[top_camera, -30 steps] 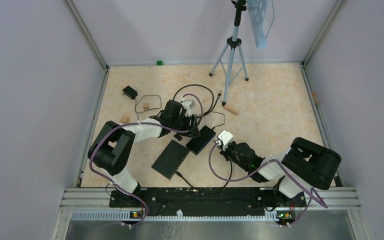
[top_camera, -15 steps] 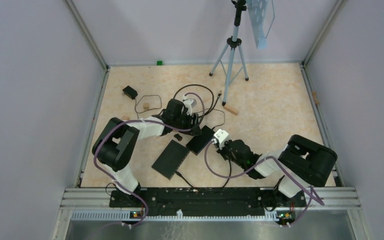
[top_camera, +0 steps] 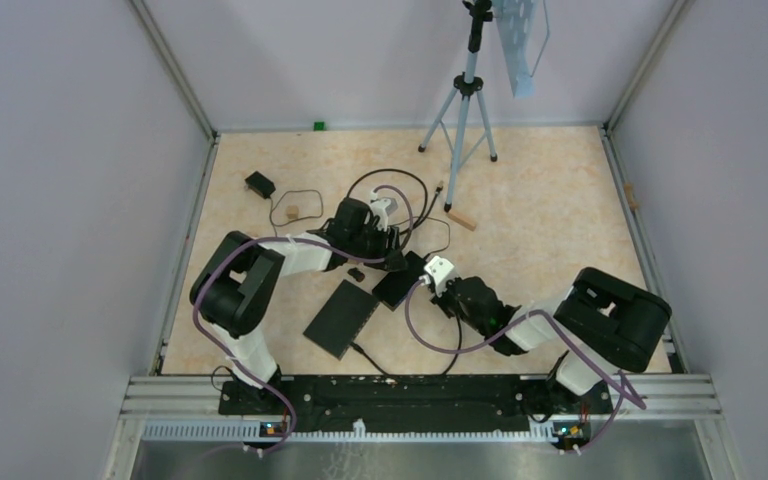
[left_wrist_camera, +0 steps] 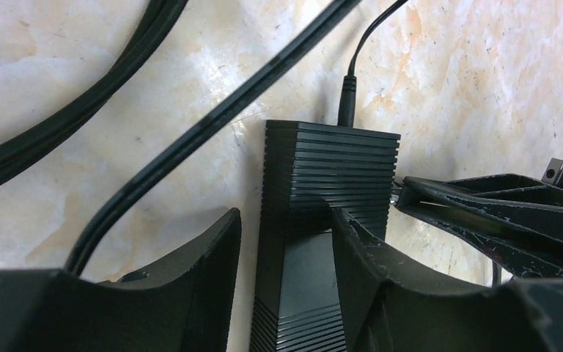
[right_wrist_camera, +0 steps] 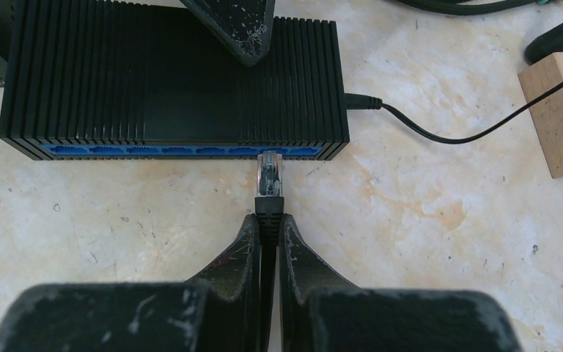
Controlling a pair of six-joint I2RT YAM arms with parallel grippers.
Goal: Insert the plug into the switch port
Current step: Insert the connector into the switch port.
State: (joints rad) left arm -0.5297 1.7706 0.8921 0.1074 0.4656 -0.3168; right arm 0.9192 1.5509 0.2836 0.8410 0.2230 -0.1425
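Pinching the plug (right_wrist_camera: 269,176) just before the switch (right_wrist_camera: 117,81), right claw (right_wrist_camera: 269,221) is clamped; left claw (left_wrist_camera: 284,220), parted, has one finger over that switch's top, the other beyond its back edge.

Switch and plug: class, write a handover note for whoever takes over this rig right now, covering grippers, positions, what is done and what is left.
Left gripper: open, one jaw over the switch's top, the other off its back side, with a gap showing on one side.
Right gripper: shut on the plug.
Position: plug tip at the blue port row, near the switch's corded end.
Done: plug gripped and lined up.
Left: push it fully in; it does not look seated yet.
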